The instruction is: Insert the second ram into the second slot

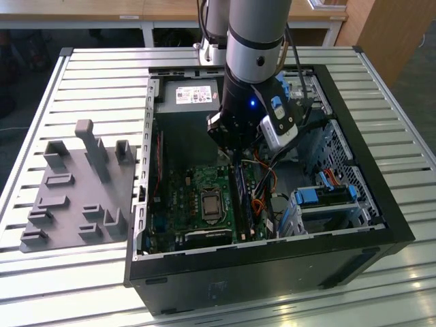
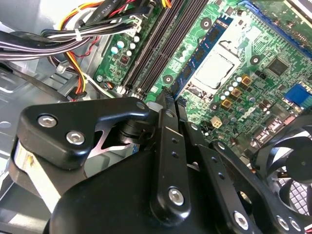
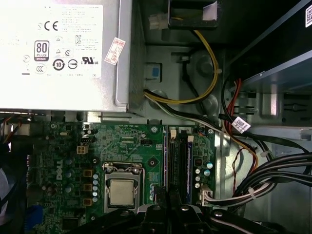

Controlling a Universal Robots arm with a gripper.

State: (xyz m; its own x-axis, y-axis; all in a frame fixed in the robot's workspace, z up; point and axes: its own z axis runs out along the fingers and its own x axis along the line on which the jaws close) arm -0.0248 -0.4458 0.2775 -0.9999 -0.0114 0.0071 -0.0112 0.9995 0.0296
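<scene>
Bright, even light falls on my desk (image 1: 102, 82), perhaps from overhead lamps, and its metal slats shine pale with glare. Inside the case (image 1: 272, 272) it is dimmer; my arm (image 1: 255, 48) shades the motherboard (image 1: 191, 197) under it. In the first wrist view the power supply (image 3: 63, 53) glares near white. In the second wrist view my end effector (image 2: 168, 102) is a near-black, glossy mass.

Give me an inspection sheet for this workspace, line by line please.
Surface: slatted metal table, carrying an open computer case.
Job's things: second ram lies along the memory slots, beside the processor socket; seating unclear.
Clutter: grey fixture tray at the exterior view's left of the case.
Grippers: gripper low inside the case, at the ram's end.
Cables: bundled wires beside the slots.
Surroundings: wooden furniture behind.
</scene>
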